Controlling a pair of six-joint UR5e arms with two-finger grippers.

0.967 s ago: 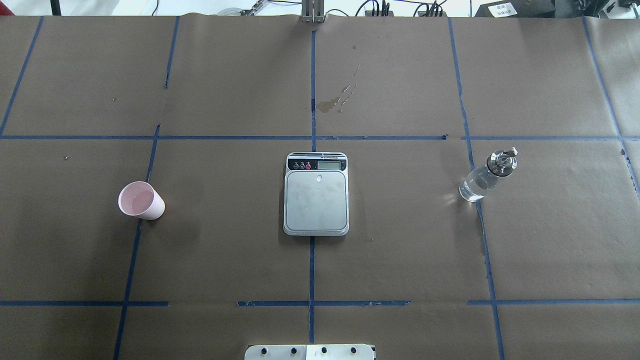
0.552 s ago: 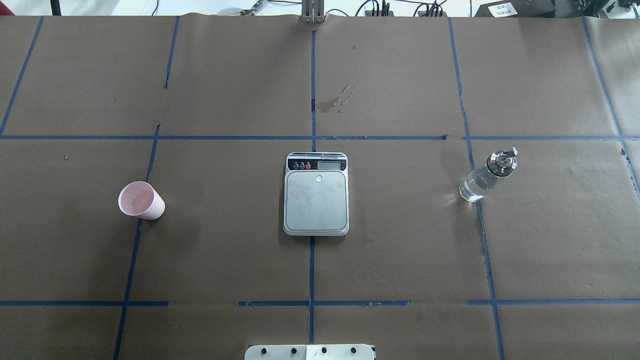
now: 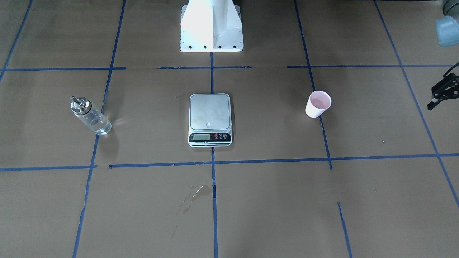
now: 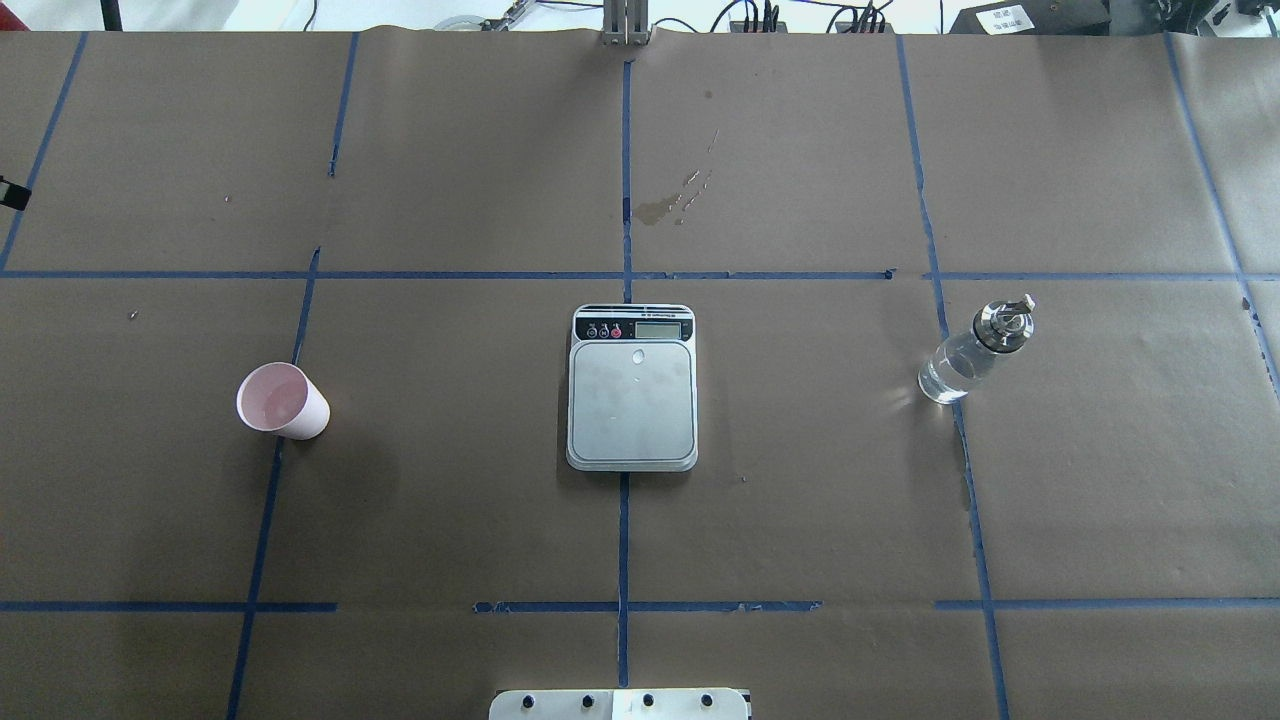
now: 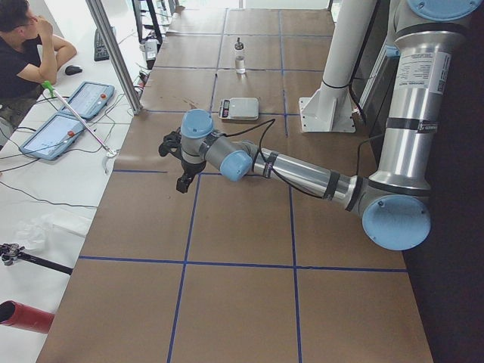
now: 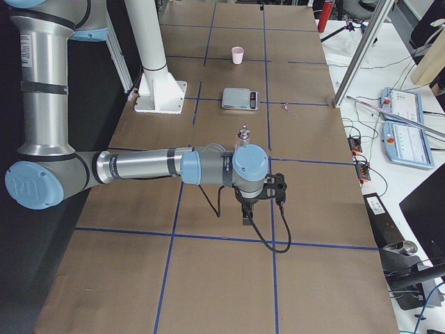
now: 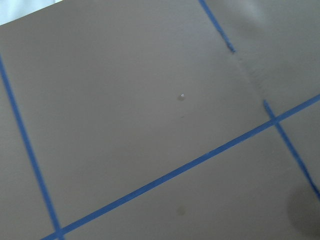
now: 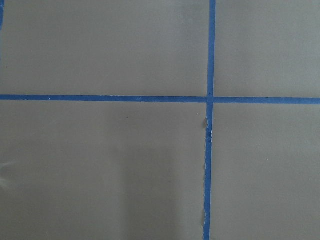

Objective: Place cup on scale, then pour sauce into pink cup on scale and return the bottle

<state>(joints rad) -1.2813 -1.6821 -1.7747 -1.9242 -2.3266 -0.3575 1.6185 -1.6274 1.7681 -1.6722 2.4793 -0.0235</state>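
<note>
where i stand by the table's (image 5: pixel 242 227) left end, the left gripper (image 5: pixel 172 165) hovers nearest, empty, jaw gap unreadable. beyond, the cup (image 4: pixel 283 401) stands well apart from the scale (image 4: pixel 632 388). farther, the bottle (image 4: pixel 968 358) of sauce (image 4: pixel 950 372), then the right gripper (image 6: pixel 263 205), equally unreadable.

The cup (image 4: pixel 283 401) stands alone in the left half of the worktop (image 4: pixel 450 530); the scale (image 4: pixel 632 400) lies in the middle; the bottle (image 4: pixel 975 352) stands in the right half; wide gaps between them leave room on every side.
</note>
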